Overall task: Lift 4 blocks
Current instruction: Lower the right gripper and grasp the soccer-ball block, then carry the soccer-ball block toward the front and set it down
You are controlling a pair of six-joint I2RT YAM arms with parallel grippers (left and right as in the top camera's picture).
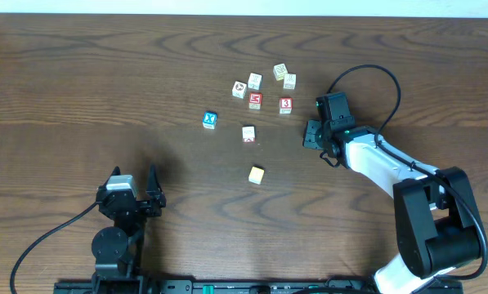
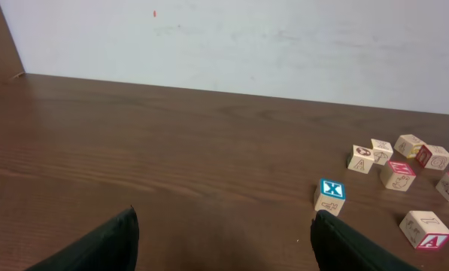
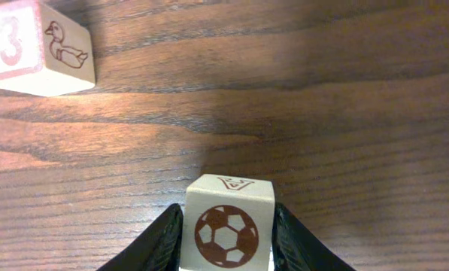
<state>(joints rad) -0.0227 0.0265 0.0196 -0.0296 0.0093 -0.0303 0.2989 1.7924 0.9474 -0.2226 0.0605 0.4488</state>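
- The right jaws are closed in on the soccer-ball block (image 3: 226, 226). Their black fingers (image 3: 158, 245) lie against both of its sides.
- That block is pale with a brown ball printed on the face towards the wrist camera. I cannot tell whether it is clear of the desk (image 3: 344, 113).
- The red "3" block (image 3: 28, 49) has a duck drawn on its side face. It sits on the desk up and to the left in the right wrist view, apart from the gripped block.
- The left jaws stand wide open with nothing between the fingers (image 2: 96, 245). The left arm (image 1: 121, 208) sits near the desk's front edge, well apart from every block.
- The pale yellow block (image 1: 256, 174) lies alone between the two arms.
- The white block with a red mark (image 1: 248, 134) lies just beyond it.
- The blue X cube (image 1: 210, 120) and the red cube (image 1: 254, 100) lie farther back.
- A loose arc of pale blocks (image 1: 254, 80) lies behind them.
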